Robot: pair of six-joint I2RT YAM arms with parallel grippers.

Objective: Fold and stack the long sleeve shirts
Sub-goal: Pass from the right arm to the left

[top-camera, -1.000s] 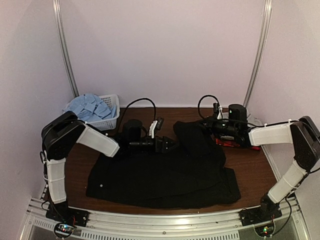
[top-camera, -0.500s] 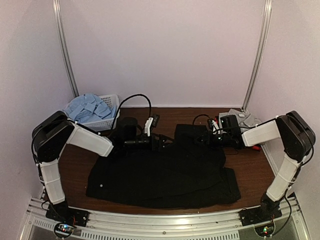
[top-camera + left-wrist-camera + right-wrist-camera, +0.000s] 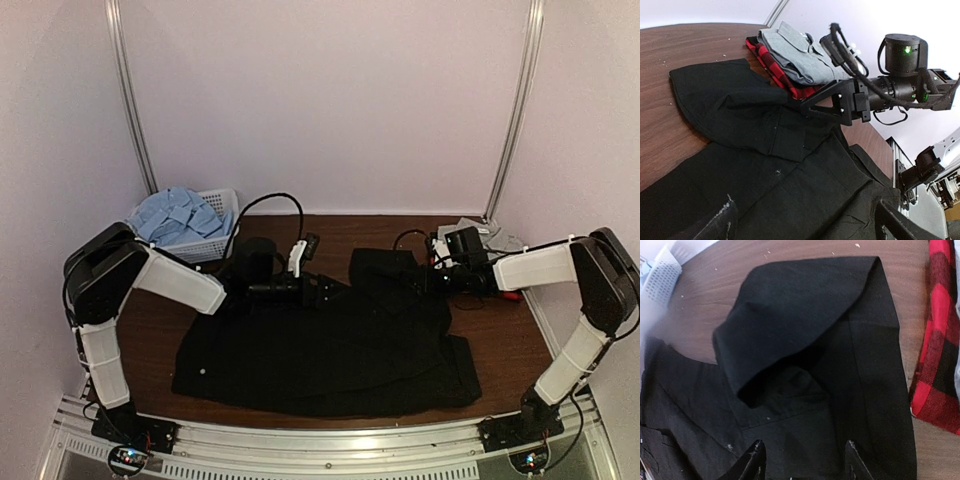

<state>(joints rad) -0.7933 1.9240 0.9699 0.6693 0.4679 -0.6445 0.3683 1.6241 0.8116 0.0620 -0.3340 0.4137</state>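
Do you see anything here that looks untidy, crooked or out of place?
The black shirt is the untidy item: its far flap, ahead of the right pincer, is turned over at a slant and bulges instead of lying flat. Small pale specks also dot the table beside it.

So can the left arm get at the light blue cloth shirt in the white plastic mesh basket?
Probably yes. The light blue shirt lies heaped in the open-topped white basket, nothing over it, and the left gripper is open and empty.
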